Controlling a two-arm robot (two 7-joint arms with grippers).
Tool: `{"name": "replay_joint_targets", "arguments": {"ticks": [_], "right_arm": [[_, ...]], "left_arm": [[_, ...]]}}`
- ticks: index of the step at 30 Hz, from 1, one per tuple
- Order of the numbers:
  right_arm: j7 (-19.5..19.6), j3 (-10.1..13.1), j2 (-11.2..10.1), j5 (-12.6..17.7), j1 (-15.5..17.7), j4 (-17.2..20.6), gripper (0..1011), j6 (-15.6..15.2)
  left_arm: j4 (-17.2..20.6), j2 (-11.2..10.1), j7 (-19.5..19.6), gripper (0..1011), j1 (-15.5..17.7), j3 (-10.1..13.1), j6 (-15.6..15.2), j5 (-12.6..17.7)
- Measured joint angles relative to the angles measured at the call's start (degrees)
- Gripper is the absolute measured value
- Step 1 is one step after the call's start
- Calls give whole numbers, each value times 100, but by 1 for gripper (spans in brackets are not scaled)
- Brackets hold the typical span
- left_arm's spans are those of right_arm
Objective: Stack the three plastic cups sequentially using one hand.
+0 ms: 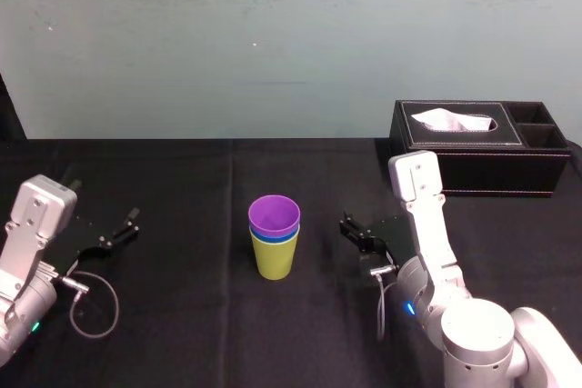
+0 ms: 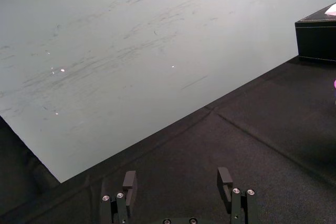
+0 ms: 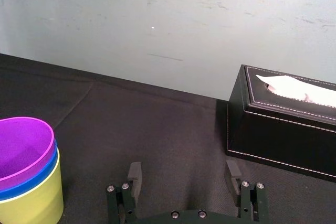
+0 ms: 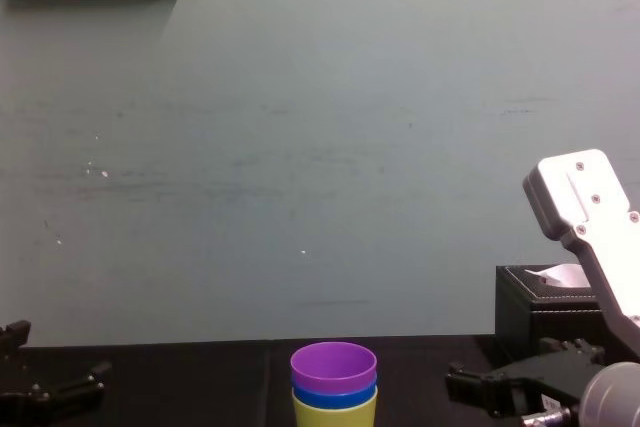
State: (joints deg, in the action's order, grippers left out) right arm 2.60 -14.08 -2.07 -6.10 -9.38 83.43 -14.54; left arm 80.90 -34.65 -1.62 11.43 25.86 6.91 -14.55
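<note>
The three plastic cups stand nested in one upright stack at the middle of the black table: yellow-green [image 1: 274, 262] at the bottom, blue [image 1: 274, 239] inside it, purple [image 1: 274, 213] on top. The chest view shows the same stack [image 4: 334, 387] from the side. My right gripper [image 1: 350, 227] hangs open just to the right of the stack, apart from it, with nothing between its fingers. In the right wrist view the gripper [image 3: 184, 174] is spread wide and the cups [image 3: 31, 182] sit off to one side. My left gripper [image 1: 123, 229] rests open at the far left, also empty [image 2: 177, 181].
A black tissue box [image 1: 473, 147] with a side compartment stands at the back right, behind the right arm. A pale green wall closes off the table's far edge. A loose cable [image 1: 95, 302] loops by the left arm.
</note>
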Motion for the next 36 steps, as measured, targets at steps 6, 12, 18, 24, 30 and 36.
{"name": "replay_joint_targets", "arguments": {"ticks": [6,12,18,24,30,36], "right_arm": [[3,0,0,0,0,0,1003,-2],[5,0,0,0,0,0,1003,-2],[5,0,0,0,0,0,1003,-2],[5,0,0,0,0,0,1003,-2],[5,0,0,0,0,0,1003,-2],[5,0,0,0,0,0,1003,-2]], "left_arm": [[0,0,0,1000,0,0,0,0],[0,0,0,1000,0,0,0,0],[0,0,0,1000,0,0,0,0],[0,0,0,1000,0,0,0,0],[0,0,0,1000,0,0,0,0],[0,0,0,1000,0,0,0,0]]}}
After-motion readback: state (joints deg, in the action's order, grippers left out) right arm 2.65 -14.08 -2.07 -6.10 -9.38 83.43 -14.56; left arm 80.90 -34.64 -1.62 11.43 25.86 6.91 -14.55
